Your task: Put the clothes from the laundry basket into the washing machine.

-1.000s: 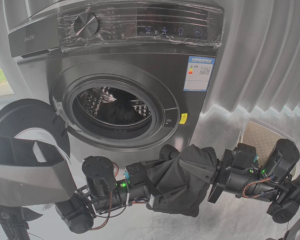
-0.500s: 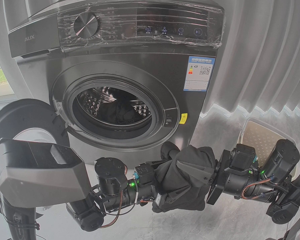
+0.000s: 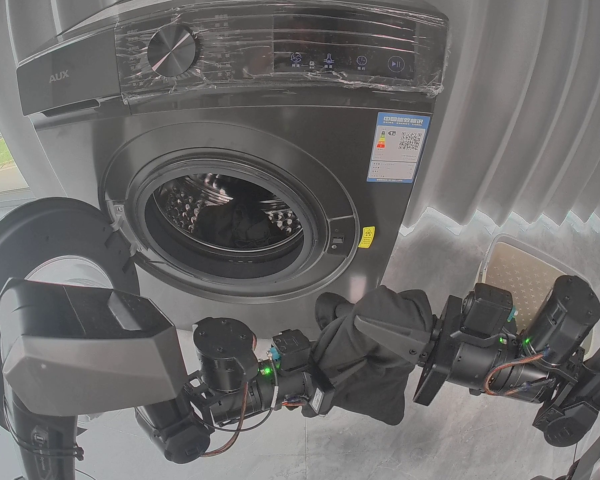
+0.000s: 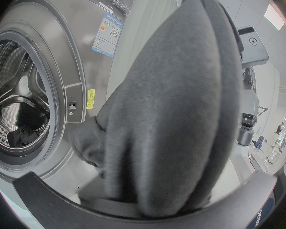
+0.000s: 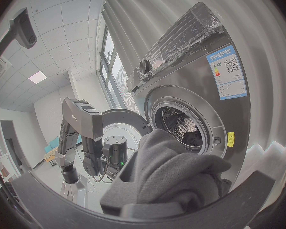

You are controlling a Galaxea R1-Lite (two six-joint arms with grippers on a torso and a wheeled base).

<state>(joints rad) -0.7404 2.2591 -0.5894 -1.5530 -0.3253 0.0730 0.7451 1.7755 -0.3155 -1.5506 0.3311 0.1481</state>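
Observation:
A dark grey garment [image 3: 370, 361] hangs bunched between my two grippers, low in front of the washing machine [image 3: 247, 135] and to the right of its round opening [image 3: 227, 221]. My left gripper [image 3: 323, 388] is closing on the garment's left side and is mostly buried under the cloth [image 4: 168, 112]. From the right, my right gripper [image 3: 390, 335] is shut on its top, one finger lying over the fabric [image 5: 174, 169]. More dark clothes [image 3: 237, 225] lie inside the drum. The white laundry basket [image 3: 520, 275] stands behind my right arm.
The machine's door [image 3: 53, 235] is swung open to the left, above my left arm. A pleated curtain [image 3: 533, 101] hangs to the right of the machine, behind the basket. Grey floor [image 3: 460, 441] lies below the garment.
My left arm has moved right, toward the garment. The garment is pushed into a tighter bundle and its hanging end has shortened. My right arm has barely moved.

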